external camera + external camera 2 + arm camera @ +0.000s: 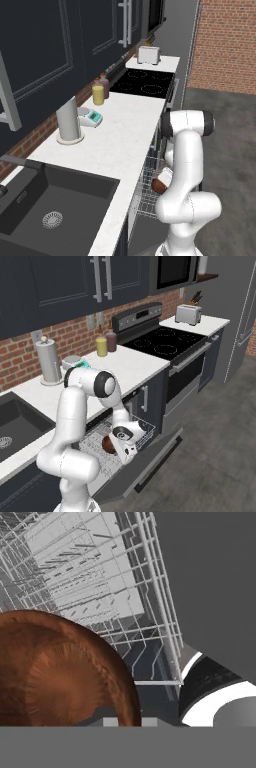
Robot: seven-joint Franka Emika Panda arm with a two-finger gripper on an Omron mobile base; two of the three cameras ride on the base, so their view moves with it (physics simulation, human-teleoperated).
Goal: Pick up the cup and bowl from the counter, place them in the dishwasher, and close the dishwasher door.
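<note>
The claw [121,448] is clamped on the rim of the reddish-brown bowl [60,672], holding it low over the pulled-out wire rack [95,587] of the dishwasher [125,443]. The dishwasher door [150,466] lies folded down beneath the claw, and the worktop [115,145] stands above and beside it.

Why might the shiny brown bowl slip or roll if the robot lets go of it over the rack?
The bowl looks glossy, so it is probably slippery and could slide in the fingers. Its round shape means it may well roll or rock once released. It looks stiff, and the wire rack beneath would likely catch it and stop it rolling far.
</note>
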